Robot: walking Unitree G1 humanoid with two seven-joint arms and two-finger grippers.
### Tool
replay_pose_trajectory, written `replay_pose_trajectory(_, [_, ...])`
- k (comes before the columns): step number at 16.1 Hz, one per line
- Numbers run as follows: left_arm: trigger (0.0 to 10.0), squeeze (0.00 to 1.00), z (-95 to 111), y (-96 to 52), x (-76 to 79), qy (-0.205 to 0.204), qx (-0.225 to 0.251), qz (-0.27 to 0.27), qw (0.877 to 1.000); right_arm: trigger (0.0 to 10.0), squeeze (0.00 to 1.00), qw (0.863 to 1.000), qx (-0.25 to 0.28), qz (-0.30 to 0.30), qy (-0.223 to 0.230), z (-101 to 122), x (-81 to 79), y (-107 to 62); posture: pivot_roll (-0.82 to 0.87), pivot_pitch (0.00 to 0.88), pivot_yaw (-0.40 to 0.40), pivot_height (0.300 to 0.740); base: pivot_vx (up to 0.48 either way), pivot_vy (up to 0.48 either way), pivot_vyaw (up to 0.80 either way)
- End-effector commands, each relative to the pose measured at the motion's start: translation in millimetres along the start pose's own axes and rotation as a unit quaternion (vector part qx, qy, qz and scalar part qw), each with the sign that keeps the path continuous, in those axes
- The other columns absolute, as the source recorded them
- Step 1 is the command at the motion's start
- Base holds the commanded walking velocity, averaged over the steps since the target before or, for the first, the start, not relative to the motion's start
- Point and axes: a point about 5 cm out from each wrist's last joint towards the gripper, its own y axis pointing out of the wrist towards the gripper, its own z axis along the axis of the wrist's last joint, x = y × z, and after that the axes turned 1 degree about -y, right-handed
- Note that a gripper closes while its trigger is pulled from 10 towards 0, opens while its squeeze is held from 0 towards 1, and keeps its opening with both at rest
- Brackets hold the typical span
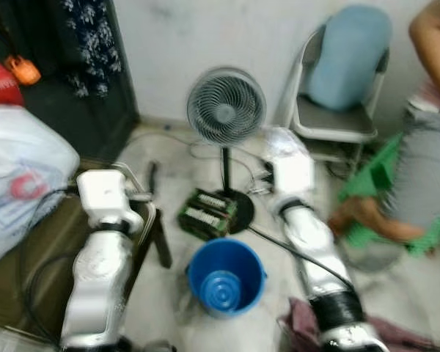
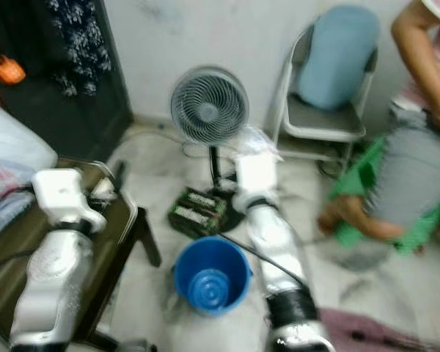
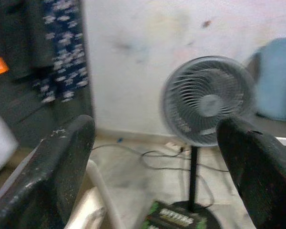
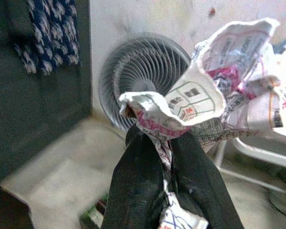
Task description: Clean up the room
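The right claw [image 4: 169,157] was clamped on a crumpled sheet of printed paper [image 4: 214,102], its two black fingers pressed together with the paper's tail pinched between them and the bulk flaring out past the tips. That grip looked like a carry hold: rubbish picked up and kept off the floor until it could be dropped. In the head views the right arm reached forward, with the wad [image 1: 282,139] a pale blur at its end, beside the standing fan [image 1: 226,106] and above the fan's base. The blue bucket [image 1: 226,279] sat on the floor between the two arms, near the robot, mouth up, and seemed the likely place for the paper; the claw was beyond it, so the arm would need to draw back over the rim. The left claw [image 3: 157,157] hung with its fingers wide apart, holding nothing, above the edge of the dark desk [image 1: 29,249] on the left. A person [image 1: 425,161] sat on the right, by a folding chair [image 1: 337,88].
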Motion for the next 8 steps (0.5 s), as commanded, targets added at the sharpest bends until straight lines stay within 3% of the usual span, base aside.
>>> replay_pose_trajectory(1, [10.0, 0.00, 3.4, 1.7, 10.6, -0.008, 0.008, -0.020, 1.000, 10.0, 0.00, 1.000, -0.004, -0.025, -0.007, -2.3, 15.9, -3.4, -0.02, 0.000, -0.014, 0.740, 0.349, 0.000, 0.00])
replay_pose_trajectory(3, [10.0, 0.00, 3.1, 2.2, 10.6, -0.008, 0.006, -0.019, 1.000, 10.0, 0.00, 1.000, -0.005, -0.024, -0.008, -2.3, 16.1, -2.9, -0.02, 0.000, -0.015, 0.740, 0.341, 0.000, 0.00])
replay_pose_trajectory(8, [10.0, 0.00, 1.8, 3.4, 9.1, -0.002, 0.002, -0.009, 1.000, 10.0, 0.00, 1.000, 0.000, -0.020, -0.013, -1.2, 13.9, -1.7, -0.01, 0.000, -0.016, 0.740, 0.000, 0.000, 0.80])
